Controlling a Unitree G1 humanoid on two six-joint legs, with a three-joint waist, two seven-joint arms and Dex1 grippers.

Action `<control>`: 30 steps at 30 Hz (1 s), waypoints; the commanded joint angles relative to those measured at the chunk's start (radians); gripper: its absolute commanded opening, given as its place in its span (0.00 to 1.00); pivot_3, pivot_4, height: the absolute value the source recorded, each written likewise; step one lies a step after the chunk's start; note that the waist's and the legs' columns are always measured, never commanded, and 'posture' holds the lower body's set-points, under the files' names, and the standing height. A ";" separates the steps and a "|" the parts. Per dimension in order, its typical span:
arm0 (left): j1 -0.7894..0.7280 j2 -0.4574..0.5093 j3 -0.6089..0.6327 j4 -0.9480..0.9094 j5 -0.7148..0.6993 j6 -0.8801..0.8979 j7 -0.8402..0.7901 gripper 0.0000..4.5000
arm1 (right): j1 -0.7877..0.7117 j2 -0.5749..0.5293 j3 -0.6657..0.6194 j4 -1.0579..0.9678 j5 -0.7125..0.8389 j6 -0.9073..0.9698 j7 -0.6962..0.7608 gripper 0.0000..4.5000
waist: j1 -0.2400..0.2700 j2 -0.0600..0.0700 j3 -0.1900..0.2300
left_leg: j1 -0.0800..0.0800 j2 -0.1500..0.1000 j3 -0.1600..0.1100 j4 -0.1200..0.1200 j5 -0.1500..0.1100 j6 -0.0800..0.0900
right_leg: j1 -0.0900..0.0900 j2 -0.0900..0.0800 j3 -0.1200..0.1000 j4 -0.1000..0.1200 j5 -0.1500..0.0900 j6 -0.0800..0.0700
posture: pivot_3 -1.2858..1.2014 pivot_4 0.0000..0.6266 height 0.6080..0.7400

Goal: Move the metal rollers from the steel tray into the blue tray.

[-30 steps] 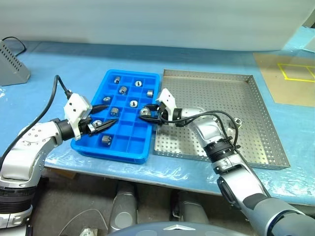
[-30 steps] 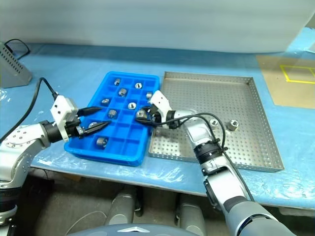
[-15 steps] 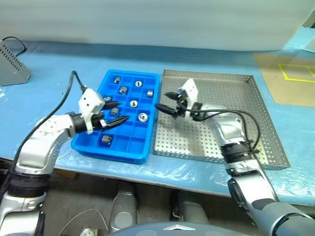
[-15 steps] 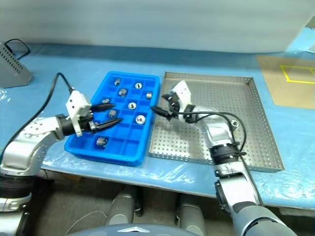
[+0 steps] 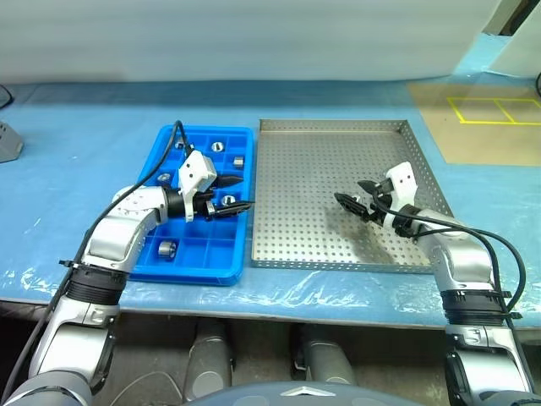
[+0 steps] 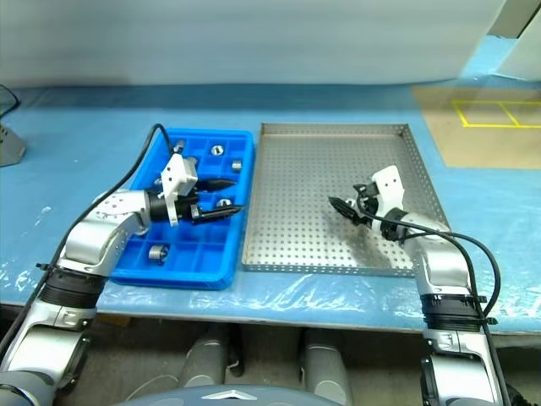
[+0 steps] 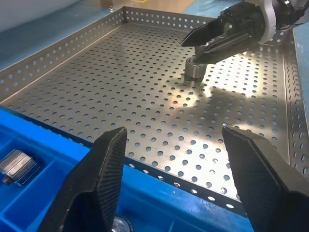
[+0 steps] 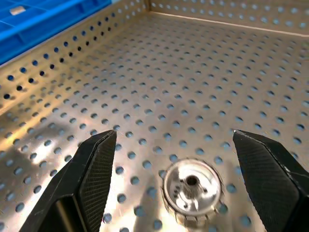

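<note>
The blue tray lies on the left, with several metal rollers in its compartments, such as one roller near the front and another at the back. To its right is the steel tray. My left gripper hangs open and empty above the blue tray's right edge, pointing at the steel tray. Low over the steel tray's right half, my right gripper is open. One roller stands on end on the perforated floor between its fingers; the same roller appears in the left wrist view.
A tan mat with yellow tape squares lies at the back right. A grey object sits at the far left edge. The table's front edge runs just in front of both trays, under crinkled blue plastic sheeting.
My right gripper let go of a roller into the blue tray, opened, and swung right over the steel tray to a roller there. My left gripper moved right. The camera view shifted too.
</note>
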 commanded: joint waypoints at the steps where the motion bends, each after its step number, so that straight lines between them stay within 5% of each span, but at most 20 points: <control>1: -0.035 -0.007 0.003 0.014 0.008 -0.031 -0.017 0.74 | -0.009 0.001 -0.010 0.011 0.000 -0.042 -0.019 0.87 | -0.005 0.000 0.000 | 0.000 0.000 0.000 0.000 0.000 0.000 | 0.000 0.000 0.000 0.000 0.000 0.000 | 0.43 0.24 1.00; 15: -0.028 -0.006 0.016 0.016 0.023 -0.043 -0.031 0.74 | -0.017 0.039 0.048 0.253 -0.062 -0.164 -0.048 0.87 | -0.007 0.000 0.000 | 0.004 0.001 0.000 0.009 -0.004 0.006 | 0.009 0.000 0.000 0.000 0.000 0.000 | 0.44 0.24 1.00; 18: -0.016 -0.001 0.017 0.001 0.019 -0.039 -0.035 0.74 | -0.021 0.041 0.060 0.260 -0.077 -0.183 -0.053 0.74 | -0.009 0.000 0.000 | 0.010 0.001 0.000 0.009 -0.004 0.006 | 0.014 0.000 0.000 0.000 0.000 0.001 | 0.44 0.24 1.00; 23: -0.016 0.003 0.021 -0.003 0.020 -0.034 -0.028 0.74 | -0.028 0.050 0.049 0.230 -0.043 -0.181 -0.031 0.37 | -0.009 0.000 0.000 | 0.013 0.001 0.000 0.008 -0.004 0.006 | 0.016 0.000 0.000 -0.001 -0.003 0.006 | 0.45 0.24 1.00; 30: -0.004 0.003 0.022 -0.018 0.019 -0.028 -0.019 0.74 | -0.038 0.053 0.056 0.211 -0.043 -0.169 -0.014 0.36 | -0.009 0.000 0.000 | 0.012 0.001 0.000 0.006 -0.004 0.006 | 0.016 0.000 0.000 -0.003 0.000 0.001 | 0.45 0.24 1.00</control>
